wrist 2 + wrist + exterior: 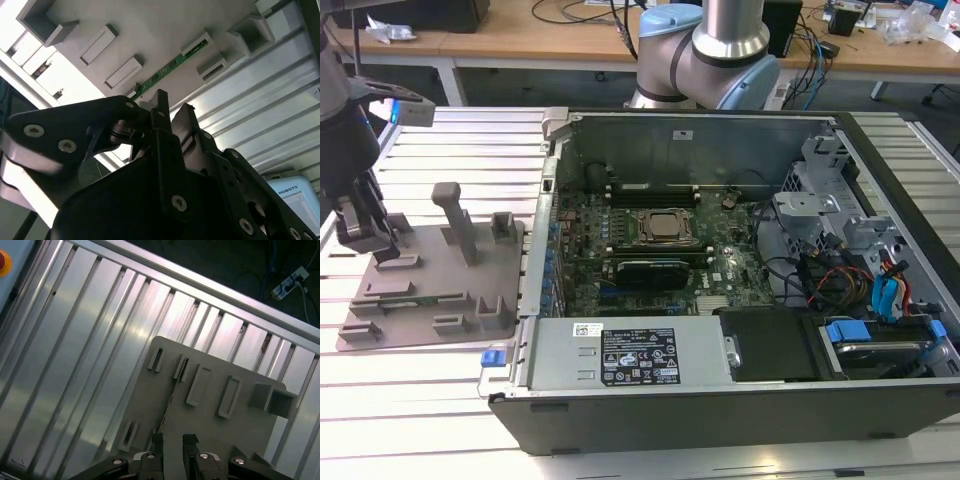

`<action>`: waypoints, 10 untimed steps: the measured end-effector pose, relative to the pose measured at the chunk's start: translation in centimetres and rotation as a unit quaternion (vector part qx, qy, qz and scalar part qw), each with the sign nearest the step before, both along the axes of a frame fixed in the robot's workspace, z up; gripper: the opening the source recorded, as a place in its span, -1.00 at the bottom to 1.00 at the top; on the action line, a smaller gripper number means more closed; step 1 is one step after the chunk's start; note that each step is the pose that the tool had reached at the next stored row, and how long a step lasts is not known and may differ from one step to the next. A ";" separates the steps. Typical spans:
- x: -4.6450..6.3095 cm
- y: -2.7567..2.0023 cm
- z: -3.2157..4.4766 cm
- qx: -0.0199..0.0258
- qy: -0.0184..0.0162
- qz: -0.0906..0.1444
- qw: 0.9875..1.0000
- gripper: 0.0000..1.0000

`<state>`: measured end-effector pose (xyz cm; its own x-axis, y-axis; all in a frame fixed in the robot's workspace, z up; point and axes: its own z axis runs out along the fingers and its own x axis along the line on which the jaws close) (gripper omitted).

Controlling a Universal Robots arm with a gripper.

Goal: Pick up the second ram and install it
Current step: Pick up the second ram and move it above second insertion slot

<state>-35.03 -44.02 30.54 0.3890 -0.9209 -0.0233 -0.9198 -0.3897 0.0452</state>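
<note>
Parted jaws directly over second ram [167, 70] on grey tray [150, 25]

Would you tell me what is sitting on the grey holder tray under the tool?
The second ram, a green stick, sits between raised blocks on the grey holder tray; one end runs behind the tool.

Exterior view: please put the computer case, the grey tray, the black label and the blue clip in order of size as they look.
Largest to smallest:
computer case
grey tray
black label
blue clip
</note>
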 end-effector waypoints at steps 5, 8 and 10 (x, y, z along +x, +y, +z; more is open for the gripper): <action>0.0 -0.01 -0.12 0.000 0.000 -0.090 0.996 -0.40; 0.0 -0.01 -0.17 0.000 0.000 -0.141 0.990 -0.40; 0.0 -0.01 -0.17 0.000 0.000 -0.156 0.988 -0.40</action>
